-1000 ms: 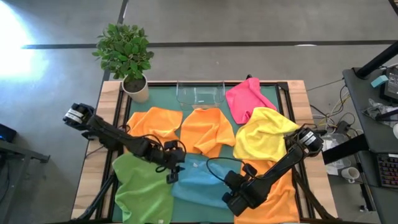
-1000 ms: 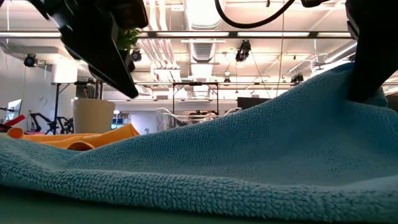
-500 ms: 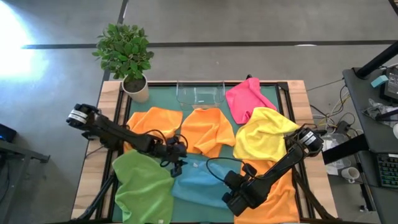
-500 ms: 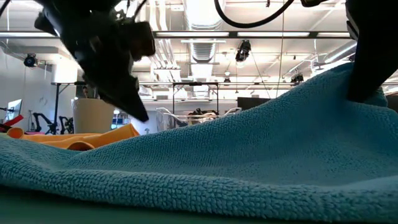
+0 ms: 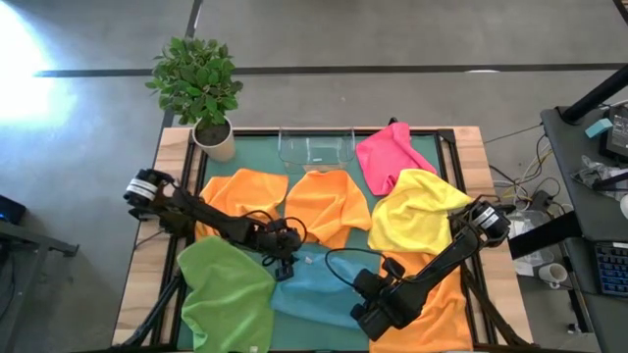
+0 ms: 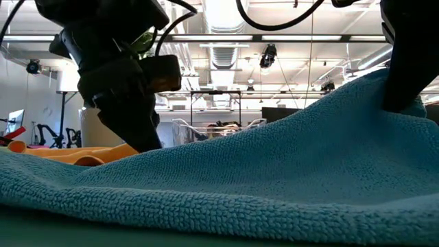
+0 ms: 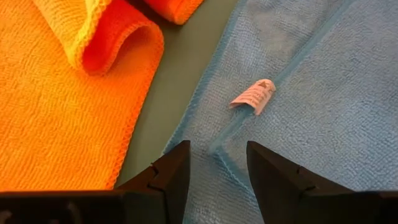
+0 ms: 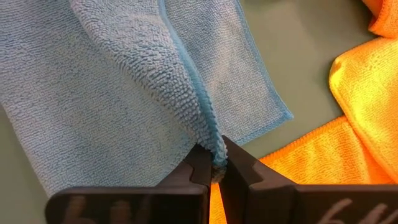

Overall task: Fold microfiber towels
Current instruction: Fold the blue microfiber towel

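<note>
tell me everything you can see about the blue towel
The blue towel is a light blue, fuzzy looped cloth with a stitched hem and a small white tag. It lies rumpled on the green mat at the table's near edge, between the green towel and an orange one. The right gripper pinches a raised fold; the open left gripper hovers over its tagged edge.

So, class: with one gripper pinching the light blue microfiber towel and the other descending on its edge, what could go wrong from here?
1. The right gripper pinches only a thin hem fold of the light blue microfiber towel; it may slip when pulled.
2. The open left gripper straddles the hem near the bare green mat; it may close on too little cloth.
3. The neighbouring orange microfiber towel lies close and could snag.
</note>
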Action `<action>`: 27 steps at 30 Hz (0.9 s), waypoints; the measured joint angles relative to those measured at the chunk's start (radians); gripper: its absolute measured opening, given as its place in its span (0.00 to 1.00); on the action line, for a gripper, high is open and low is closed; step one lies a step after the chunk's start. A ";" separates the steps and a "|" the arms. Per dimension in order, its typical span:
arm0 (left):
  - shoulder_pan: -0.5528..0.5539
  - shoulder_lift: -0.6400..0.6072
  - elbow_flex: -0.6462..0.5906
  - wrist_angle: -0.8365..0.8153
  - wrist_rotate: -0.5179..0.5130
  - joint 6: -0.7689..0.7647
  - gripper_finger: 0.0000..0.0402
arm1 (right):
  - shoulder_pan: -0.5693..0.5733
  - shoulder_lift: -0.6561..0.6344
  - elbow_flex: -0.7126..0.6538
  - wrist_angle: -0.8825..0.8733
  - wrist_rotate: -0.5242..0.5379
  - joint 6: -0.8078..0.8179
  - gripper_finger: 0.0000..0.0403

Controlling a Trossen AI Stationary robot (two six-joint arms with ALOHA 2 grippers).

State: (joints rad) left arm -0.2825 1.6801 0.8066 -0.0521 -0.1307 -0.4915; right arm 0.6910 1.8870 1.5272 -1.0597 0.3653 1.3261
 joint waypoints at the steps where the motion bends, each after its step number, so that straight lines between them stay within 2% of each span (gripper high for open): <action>1: 0.000 0.002 0.000 0.000 0.004 0.000 0.35 | 0.000 0.000 0.000 0.001 0.000 -0.001 0.02; 6: 0.000 0.014 -0.001 0.001 0.021 0.001 0.33 | 0.000 0.000 0.000 0.001 0.000 -0.002 0.02; 19: -0.022 0.014 0.007 0.002 0.025 0.002 0.14 | 0.000 0.000 -0.001 -0.001 0.000 -0.002 0.02; 27: -0.035 0.011 0.007 0.015 0.025 0.002 0.09 | 0.000 0.000 -0.002 -0.001 0.000 -0.002 0.02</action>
State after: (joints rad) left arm -0.3172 1.6913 0.8135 -0.0375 -0.1058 -0.4898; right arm 0.6910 1.8870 1.5249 -1.0607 0.3653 1.3239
